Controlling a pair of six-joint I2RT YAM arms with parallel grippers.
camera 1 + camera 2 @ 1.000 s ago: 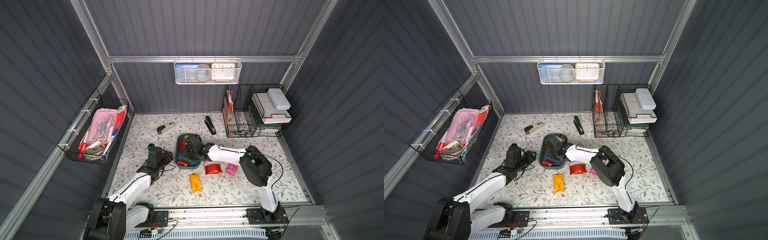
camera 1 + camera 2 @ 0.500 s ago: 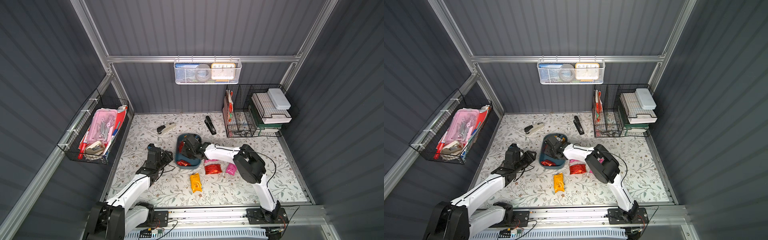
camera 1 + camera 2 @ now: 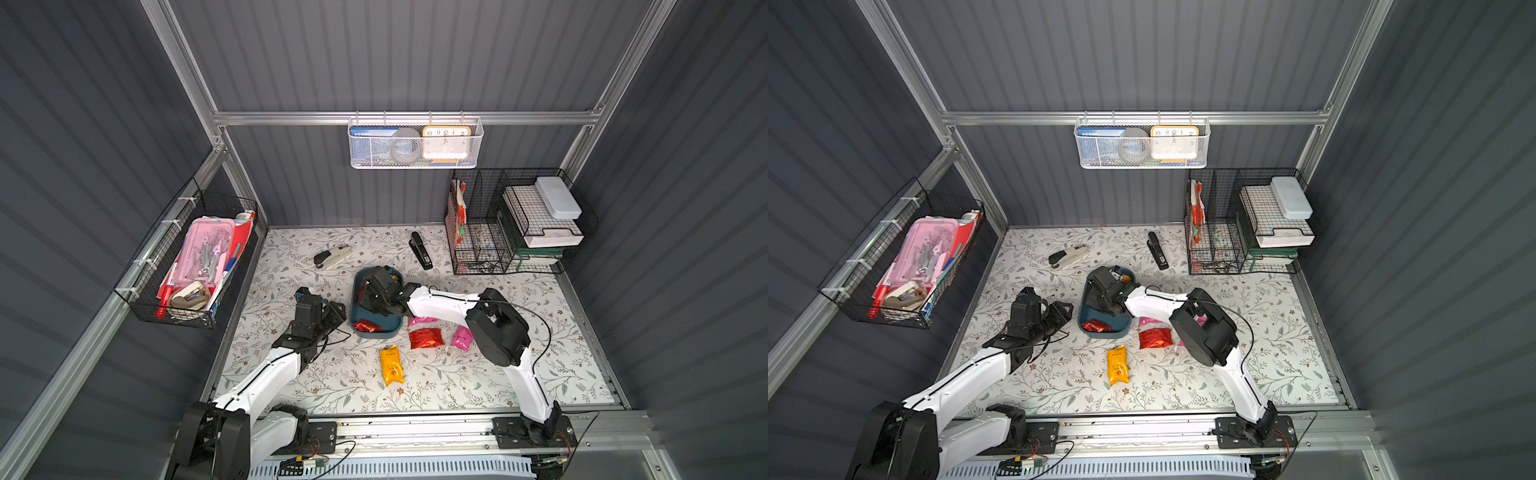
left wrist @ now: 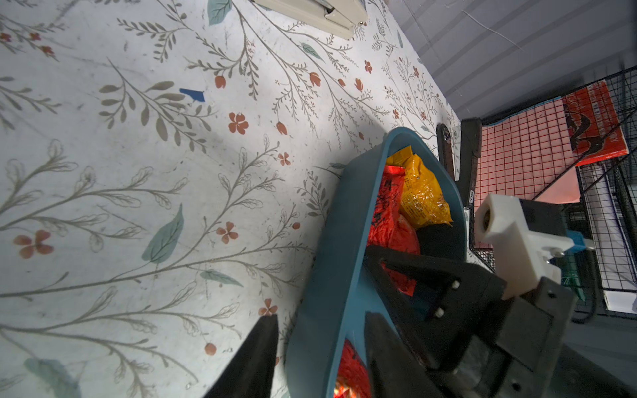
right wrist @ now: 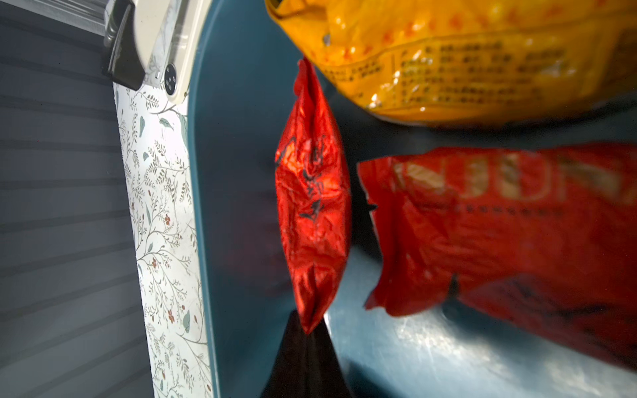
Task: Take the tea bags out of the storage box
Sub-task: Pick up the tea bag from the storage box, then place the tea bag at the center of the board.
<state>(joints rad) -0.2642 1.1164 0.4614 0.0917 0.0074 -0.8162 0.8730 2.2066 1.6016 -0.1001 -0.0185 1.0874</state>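
Grey ribbed walls (image 3: 374, 62) close in a flowered worktop (image 3: 519, 374). Near its middle sits the storage box (image 3: 376, 331), a shallow teal tub with rounded corners and smooth, plain sides.

Some of the tea bags (image 3: 426, 338) lie out on the worktop just beside it, all shiny crinkled foil. There is an orange-yellow bag (image 3: 391, 365) nearest the robot's base and a red bag (image 3: 1155, 338) close to the box. A pink bag (image 3: 462, 336) lies hard by the right arm's elbow, and a second pink bag (image 3: 420, 321) is half tucked under that arm. More are in the box. A near-end red bag (image 3: 365, 326) shows in both top views, and the left wrist view shows an orange bag (image 4: 422, 196) lying against another red one at the far end.

The right gripper (image 3: 370, 297) is down inside the box and clenched. In the right wrist view its dark tips are pinched on the end seam of a small red sachet (image 5: 312, 206). That sachet stands on edge beside the box wall, with a larger, blurred red bag (image 5: 499, 234) close alongside.

The left gripper (image 4: 320, 320) stands part open just left of the box's long wall, with both of its fingers (image 4: 256, 358) outside over the worktop. A sliver of worktop shows between the fingers and the wall.
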